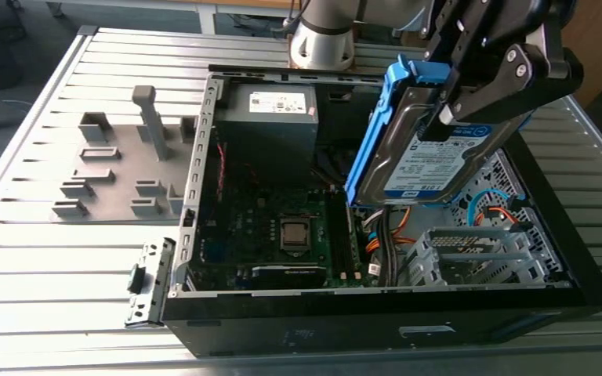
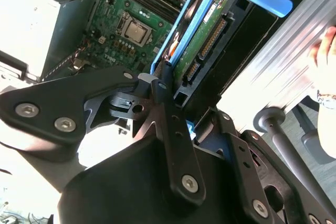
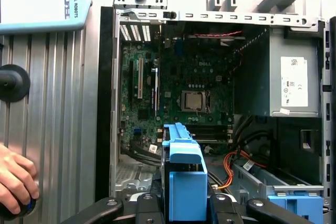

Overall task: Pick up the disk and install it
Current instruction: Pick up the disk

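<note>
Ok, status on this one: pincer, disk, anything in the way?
Pincer shut on the disk, held on edge above the open computer case. Not yet seated. Cables lie in the case below it; a person's hand rests beside the case.

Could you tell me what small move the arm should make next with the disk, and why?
Probably ease the disk down a little toward the grey drive cage. The gripper holds it tilted, clear above the open case, the cage lies below it, and orange cables run close by, so a slow descent seems safest.
</note>
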`<act>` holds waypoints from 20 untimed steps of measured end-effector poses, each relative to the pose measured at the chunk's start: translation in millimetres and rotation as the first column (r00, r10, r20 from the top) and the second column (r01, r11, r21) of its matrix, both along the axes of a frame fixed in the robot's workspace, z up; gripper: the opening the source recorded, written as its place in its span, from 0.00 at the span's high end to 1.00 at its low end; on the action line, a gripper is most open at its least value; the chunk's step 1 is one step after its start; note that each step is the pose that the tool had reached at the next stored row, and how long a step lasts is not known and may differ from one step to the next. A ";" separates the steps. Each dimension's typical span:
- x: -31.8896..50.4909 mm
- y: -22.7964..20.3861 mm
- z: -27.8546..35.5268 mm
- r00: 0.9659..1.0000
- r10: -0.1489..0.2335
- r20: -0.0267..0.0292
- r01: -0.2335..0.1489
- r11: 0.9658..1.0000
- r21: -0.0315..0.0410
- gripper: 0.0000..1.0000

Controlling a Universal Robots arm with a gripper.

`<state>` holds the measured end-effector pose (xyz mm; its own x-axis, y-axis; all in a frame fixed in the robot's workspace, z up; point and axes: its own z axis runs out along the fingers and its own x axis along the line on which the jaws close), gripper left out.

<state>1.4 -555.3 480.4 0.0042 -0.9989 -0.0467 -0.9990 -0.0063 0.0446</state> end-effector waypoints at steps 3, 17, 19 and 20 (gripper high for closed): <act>1.3 0.0 0.0 1.000 0.000 0.000 0.000 1.000 0.000 0.64; 7.3 0.0 -0.1 1.000 0.000 0.000 0.000 1.000 0.000 0.64; 8.3 0.0 -0.1 1.000 0.000 0.000 0.000 1.000 0.000 0.64; 8.8 0.0 -0.1 1.000 0.000 0.000 0.000 1.000 0.000 0.64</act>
<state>10.2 -555.3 480.3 0.0042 -0.9989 -0.0467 -0.9990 -0.0063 0.0446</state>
